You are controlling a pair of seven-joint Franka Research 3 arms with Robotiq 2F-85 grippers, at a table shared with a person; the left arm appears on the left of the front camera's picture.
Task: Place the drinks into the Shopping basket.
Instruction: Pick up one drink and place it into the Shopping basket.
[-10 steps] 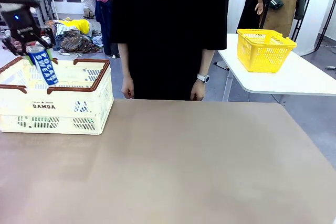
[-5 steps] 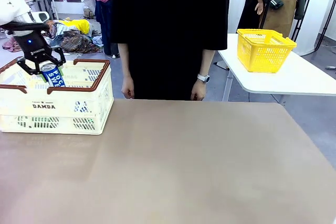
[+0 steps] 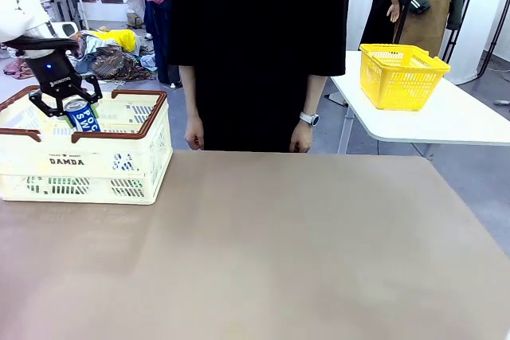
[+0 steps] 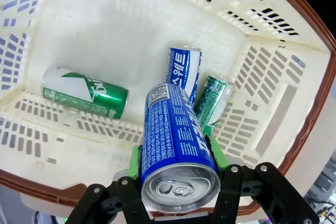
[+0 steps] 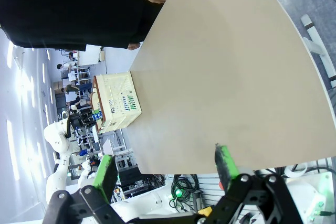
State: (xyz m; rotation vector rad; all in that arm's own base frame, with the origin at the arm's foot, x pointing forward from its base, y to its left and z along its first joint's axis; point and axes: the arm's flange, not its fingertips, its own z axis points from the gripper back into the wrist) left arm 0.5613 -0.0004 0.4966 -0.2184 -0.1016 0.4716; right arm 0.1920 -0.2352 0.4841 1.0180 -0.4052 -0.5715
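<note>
My left gripper (image 3: 68,103) is shut on a blue drink can (image 3: 82,115) and holds it tilted, partly below the rim of the cream Shopping basket (image 3: 103,161). From the left wrist, the held can (image 4: 176,135) sits between the green pads (image 4: 135,161), silver top toward the camera. Below it, three cans lie on the basket floor (image 4: 105,40): a green one (image 4: 86,92), a blue one (image 4: 184,66) and another green one (image 4: 210,100). My right gripper (image 5: 165,162) stands open above the table, far from the basket (image 5: 118,103).
A person in black stands at the far edge, hands (image 3: 194,134) hanging by their sides, a watch on one wrist (image 3: 308,119). A yellow mesh basket (image 3: 400,75) sits on a white side table (image 3: 446,121). The brown tabletop (image 3: 287,244) is bare.
My left gripper has come down with the blue can, from above the basket's rim to partly inside the basket. The person has not moved.
</note>
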